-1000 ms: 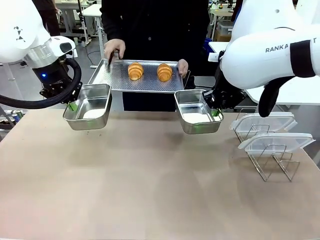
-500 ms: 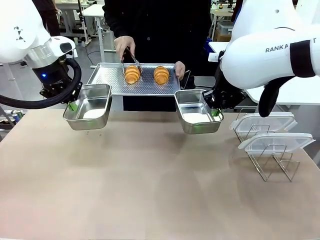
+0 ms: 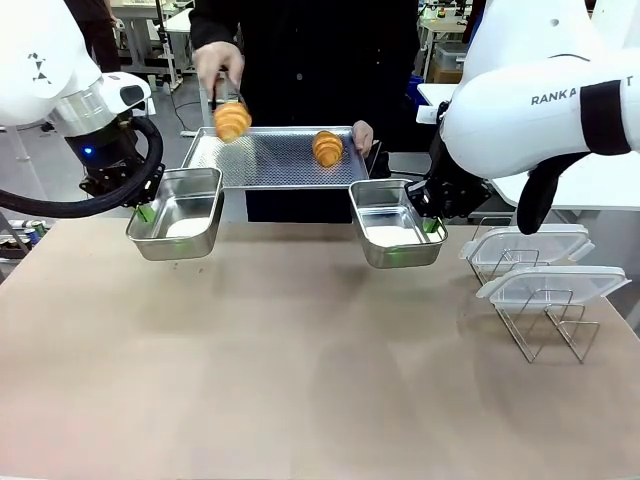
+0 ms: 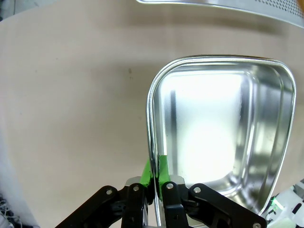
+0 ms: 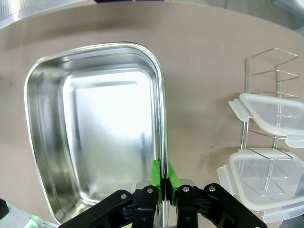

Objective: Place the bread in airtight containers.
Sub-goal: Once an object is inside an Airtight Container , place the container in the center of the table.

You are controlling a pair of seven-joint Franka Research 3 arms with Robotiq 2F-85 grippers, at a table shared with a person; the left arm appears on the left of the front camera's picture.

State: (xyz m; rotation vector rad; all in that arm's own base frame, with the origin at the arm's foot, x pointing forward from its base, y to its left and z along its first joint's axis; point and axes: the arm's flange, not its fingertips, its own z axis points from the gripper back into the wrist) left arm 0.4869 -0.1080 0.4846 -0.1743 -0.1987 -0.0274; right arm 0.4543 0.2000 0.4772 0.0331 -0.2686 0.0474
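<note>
Across the table (image 3: 300,380), at 12 o'clock, a person stands holding the large perforated tray (image 3: 285,165) level above the far edge, one hand (image 3: 365,136) at its right end. Both white arms are out front, each offering a steel tin clear of the tabletop: left tin (image 3: 178,212) at about 10 o'clock, right tin (image 3: 395,222) at about 1 o'clock, both empty and lidless. Neither tin has shifted over the last second. Two clear lids (image 3: 540,262) rest on wire racks at 3 o'clock, well apart from the tins. The change is in the bread. A second ago both croissants lay side by side on the tray; now the left croissant (image 3: 232,121) is up off it, pinched in tongs (image 3: 229,96) held by the person's other hand (image 3: 217,60), hanging above the tray's left far corner and nearer the left tin. The second croissant (image 3: 327,148) lies on the tray's right half, untouched. Judged from this, the first transfer is under way and likely bound for the left tin; nothing is yet contained, and lidding is a later step. Left gripper (image 4: 154,167): fingers pressed together on the near rim of its tin. Right gripper (image 5: 164,175): likewise clamped on its tin's rim, wall pinched between the green pads.
</note>
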